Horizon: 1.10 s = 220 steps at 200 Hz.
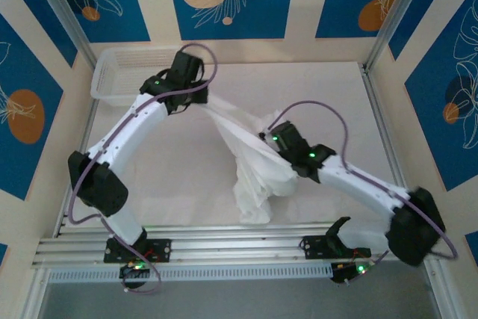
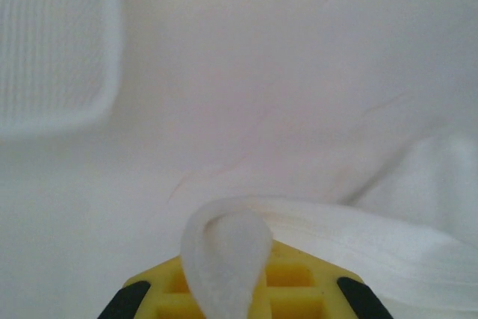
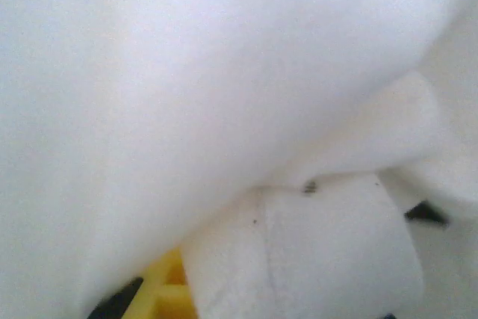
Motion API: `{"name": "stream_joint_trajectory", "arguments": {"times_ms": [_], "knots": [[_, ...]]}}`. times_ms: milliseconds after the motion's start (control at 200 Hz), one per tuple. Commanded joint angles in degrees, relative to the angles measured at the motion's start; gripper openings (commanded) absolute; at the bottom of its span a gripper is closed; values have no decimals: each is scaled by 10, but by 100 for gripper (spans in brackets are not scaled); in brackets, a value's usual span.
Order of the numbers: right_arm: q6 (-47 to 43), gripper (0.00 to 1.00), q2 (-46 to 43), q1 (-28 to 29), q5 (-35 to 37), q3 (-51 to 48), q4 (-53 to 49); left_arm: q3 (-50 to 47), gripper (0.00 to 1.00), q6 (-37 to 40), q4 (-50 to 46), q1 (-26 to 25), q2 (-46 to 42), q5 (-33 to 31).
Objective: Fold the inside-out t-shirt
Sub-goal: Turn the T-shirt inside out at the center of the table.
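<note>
**T-SHIRT UP OFF TABLE, PINCHED AT TWO SPOTS**

Holding white t-shirt w/ L gripper toward far-left of table, just beside mesh basket in far-left corner. Clamped tight on a rolled loop of fabric poking up betw. yellow pads, per L wrist cam; rest of cloth trailing off to the right there, basket blurred at upper left.

Gripping same shirt w/ R gripper nr table centre, closed on a thick bunch of fabric. In R wrist cam, cloth folded over the yellow pad and covering most of frame, v. blurred.

Stretched as a narrow taut band betw. the two grippers, far-left to centre. Below R gripper, hanging in a crumpled bundle toward near edge, lower end resting on table just short of alu rail.

Can't tell from cloth whether inside-out.
</note>
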Motion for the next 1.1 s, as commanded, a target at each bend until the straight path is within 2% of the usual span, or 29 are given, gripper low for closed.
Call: {"name": "stream_joint_trajectory", "arguments": {"times_ms": [0,155,275,340,465,565,650,765,830,955,1015,1055,1095], "knots": [[1,0,-74,-27,-63,-2,29,-80,0,-67,48,20,-36,81],[9,0,-106,-76,-61,58,60,-209,0,-100,135,16,-47,189],[27,0,-96,-104,-36,113,116,-290,0,-109,177,11,-60,216],[32,0,-89,-109,-11,134,149,-325,13,-109,197,11,-75,226],[49,0,-63,-117,-4,165,187,-344,51,-86,200,12,-125,219],[70,0,-36,-117,-26,181,193,-321,65,-55,195,11,-181,225],[91,0,-17,-116,-42,193,184,-296,67,-36,218,2,-223,265],[91,0,6,-105,-56,208,170,-275,69,-42,293,-39,-241,342],[78,0,17,-93,-51,217,160,-255,70,-63,320,-60,-227,367],[78,0,31,-78,-39,222,151,-234,72,-158,410,-66,-170,454],[82,0,36,-77,-38,225,148,-231,73,-171,440,-76,-143,485],[84,0,39,-77,-33,229,141,-227,70,-161,436,-86,-128,496],[85,0,39,-78,-22,232,130,-223,62,-141,416,-95,-119,492]]}}
